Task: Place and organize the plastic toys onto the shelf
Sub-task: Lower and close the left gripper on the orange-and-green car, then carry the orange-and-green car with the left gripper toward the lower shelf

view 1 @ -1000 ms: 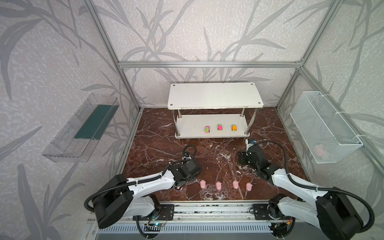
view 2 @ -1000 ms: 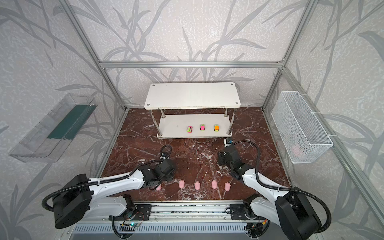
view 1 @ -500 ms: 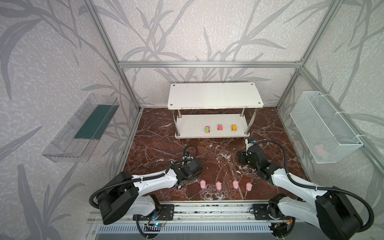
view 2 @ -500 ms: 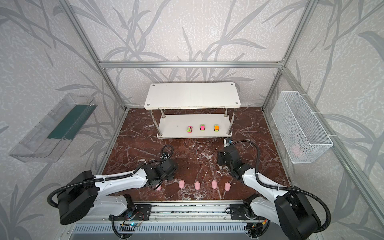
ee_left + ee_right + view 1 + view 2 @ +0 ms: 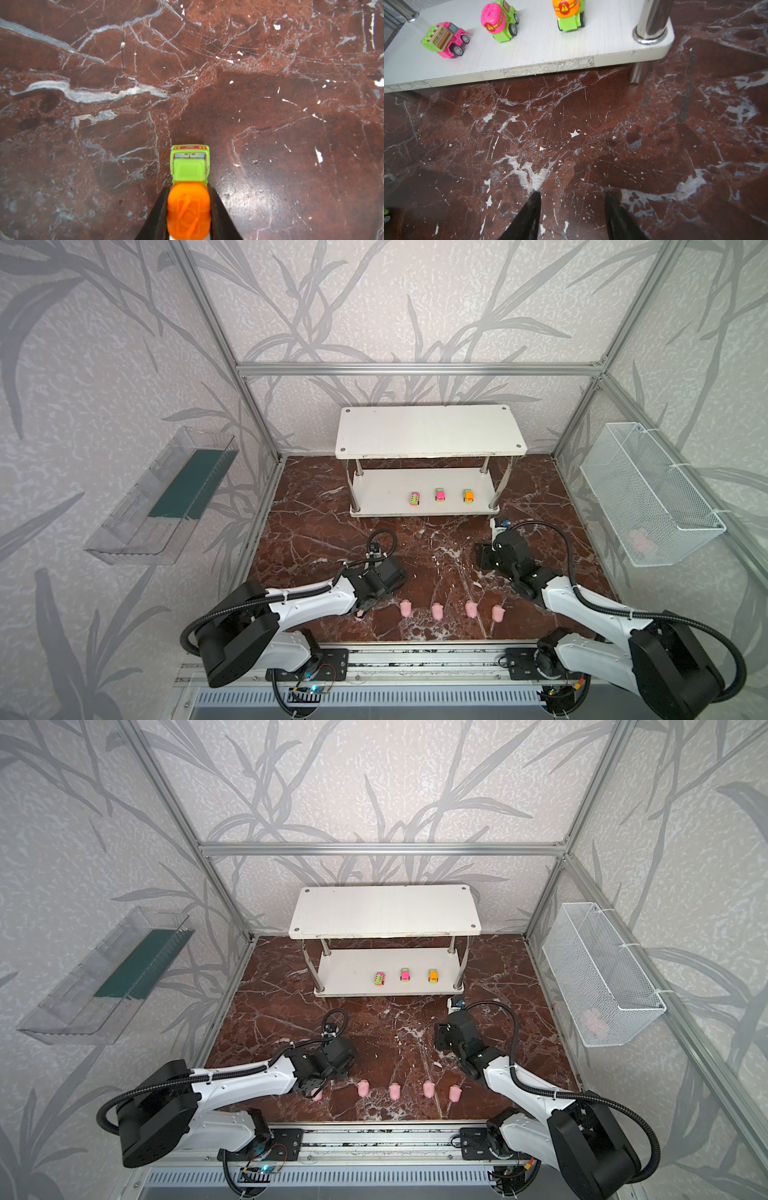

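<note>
Closing from a wider gap, the left end effector (image 5: 188, 190) had clamped narrow on the sides of an orange-and-green toy car (image 5: 189, 166), down at the marble worktop (image 5: 436, 547) near its front left. Whether the car had left the surface could not be told. The right end effector (image 5: 571, 196) had barely shifted. It hung just in front of the shelf (image 5: 386, 493), jaws partly apart with nothing between them. Three toy cars (image 5: 439, 494) stood in a row on the shelf's lower tier, toward its right end. Five pink pigs (image 5: 436, 611) lined the worktop's front edge between the arms.
</note>
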